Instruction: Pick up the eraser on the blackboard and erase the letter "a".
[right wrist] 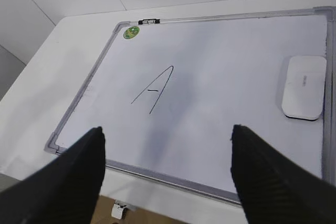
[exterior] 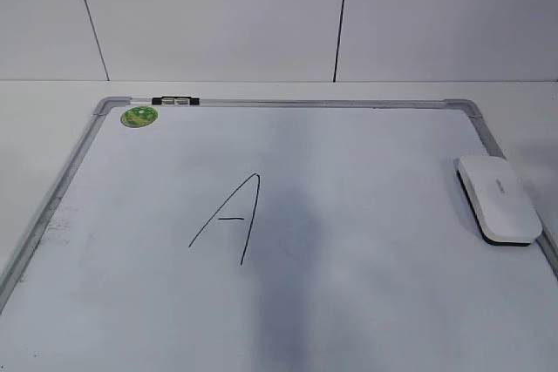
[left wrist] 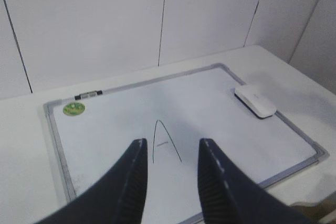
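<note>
The eraser [exterior: 499, 199] is a white rounded block lying flat at the right edge of the blackboard [exterior: 366, 172]; it also shows in the left wrist view [left wrist: 255, 100] and the right wrist view [right wrist: 303, 94]. No small lowercase "a" shows on the board. The only writing is a tall angular capital "A" [exterior: 231, 219] left of centre. My left gripper [left wrist: 173, 142] is open and empty, high above the board's near side. My right gripper [right wrist: 167, 129] is wide open and empty, high above the board's near edge. Neither gripper appears in the exterior view.
A round green sticker [exterior: 139, 115] sits in the board's far left corner, and a small black clip [exterior: 174, 101] sits on the far frame. The board lies on a white table against a white panelled wall. A grey reflection runs down the board's middle.
</note>
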Motion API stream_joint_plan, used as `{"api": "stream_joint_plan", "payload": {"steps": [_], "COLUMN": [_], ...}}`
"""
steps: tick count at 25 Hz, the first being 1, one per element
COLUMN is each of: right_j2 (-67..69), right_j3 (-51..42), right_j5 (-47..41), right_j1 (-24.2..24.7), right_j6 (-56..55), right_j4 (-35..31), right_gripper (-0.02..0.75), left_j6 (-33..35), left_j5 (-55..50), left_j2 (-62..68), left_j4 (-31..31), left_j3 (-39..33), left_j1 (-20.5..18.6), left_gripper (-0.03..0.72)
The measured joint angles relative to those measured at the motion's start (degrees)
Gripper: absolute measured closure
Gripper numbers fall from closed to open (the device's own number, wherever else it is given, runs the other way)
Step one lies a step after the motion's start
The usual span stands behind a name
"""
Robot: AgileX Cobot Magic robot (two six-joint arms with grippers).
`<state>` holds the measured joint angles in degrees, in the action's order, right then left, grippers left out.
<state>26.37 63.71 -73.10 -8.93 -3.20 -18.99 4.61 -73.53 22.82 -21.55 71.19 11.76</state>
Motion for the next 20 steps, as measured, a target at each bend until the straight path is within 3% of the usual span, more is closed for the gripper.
{"api": "stream_joint_plan", "payload": {"steps": [12, 20], "right_j2": [-8.9, -15.6], "right_j3": [-13.3, -24.8], "right_j5": [-0.1, -0.1], "right_j1": [0.0, 0.0], "right_j6": [4.2, 4.7], "right_j4": [0.7, 7.3], "right_gripper": [0.145, 0.145], "left_j6": [0.4, 0.7], "left_j5": [0.0, 0.0], "left_j2": [-8.1, -11.9], "left_j4": [0.4, 4.6], "left_j3": [-21.2, -29.4], "left_j1": [0.1, 0.1], "left_gripper": [0.445, 0.449]}}
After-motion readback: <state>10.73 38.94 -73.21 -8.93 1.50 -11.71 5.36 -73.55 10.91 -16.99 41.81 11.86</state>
